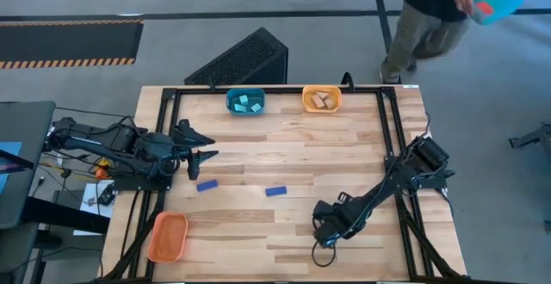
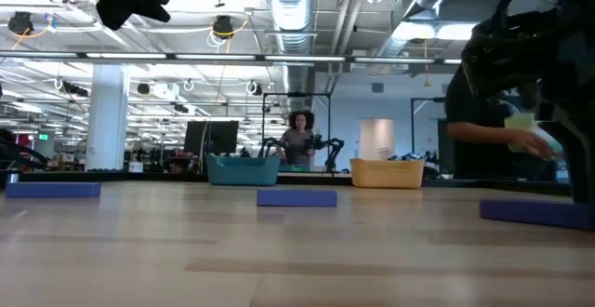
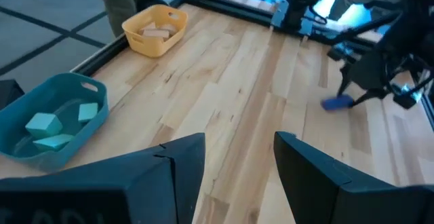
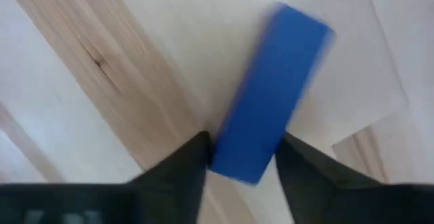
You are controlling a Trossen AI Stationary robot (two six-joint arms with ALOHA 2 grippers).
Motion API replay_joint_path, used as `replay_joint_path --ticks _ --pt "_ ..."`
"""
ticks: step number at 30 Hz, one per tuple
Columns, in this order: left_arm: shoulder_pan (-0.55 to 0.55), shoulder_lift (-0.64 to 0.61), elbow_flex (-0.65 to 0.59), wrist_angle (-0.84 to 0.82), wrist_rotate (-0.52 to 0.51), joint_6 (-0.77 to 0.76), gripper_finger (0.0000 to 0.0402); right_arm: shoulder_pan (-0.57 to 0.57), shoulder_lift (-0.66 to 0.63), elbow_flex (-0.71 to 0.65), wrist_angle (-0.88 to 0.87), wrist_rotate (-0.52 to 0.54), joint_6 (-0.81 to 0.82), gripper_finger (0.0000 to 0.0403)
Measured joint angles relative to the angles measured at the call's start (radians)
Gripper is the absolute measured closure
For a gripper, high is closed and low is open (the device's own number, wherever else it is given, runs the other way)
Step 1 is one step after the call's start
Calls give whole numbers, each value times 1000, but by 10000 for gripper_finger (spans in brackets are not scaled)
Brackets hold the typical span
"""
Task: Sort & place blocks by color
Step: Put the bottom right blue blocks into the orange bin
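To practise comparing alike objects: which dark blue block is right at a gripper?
The blue block at the right gripper; the left loose block and middle loose block lie alone on the table.

My right gripper (image 1: 325,232) sits near the table's (image 1: 344,146) front right corner; two blocks (image 1: 207,185) (image 1: 275,191) lie mid-table, two trays (image 1: 245,101) (image 1: 321,100) at the back edge.

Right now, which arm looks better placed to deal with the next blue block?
The right. Its gripper already straddles a dark blue block, jaws open. The left gripper hangs open well above the table.
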Motion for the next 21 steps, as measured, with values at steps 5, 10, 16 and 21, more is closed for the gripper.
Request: replay_joint_path --ticks 5,10,16,21 --pt "42 4 0 58 4 4 236 -43 -40 -2 -17 -2 -27 326" --pt "106 8 0 145 68 12 236 -95 -120 -7 -27 221 -37 326" --pt "146 8 0 264 13 -155 236 -174 -270 -6 -22 342 -218 326" --pt "147 37 0 431 -1 -194 236 -259 -418 -5 60 410 -470 326"
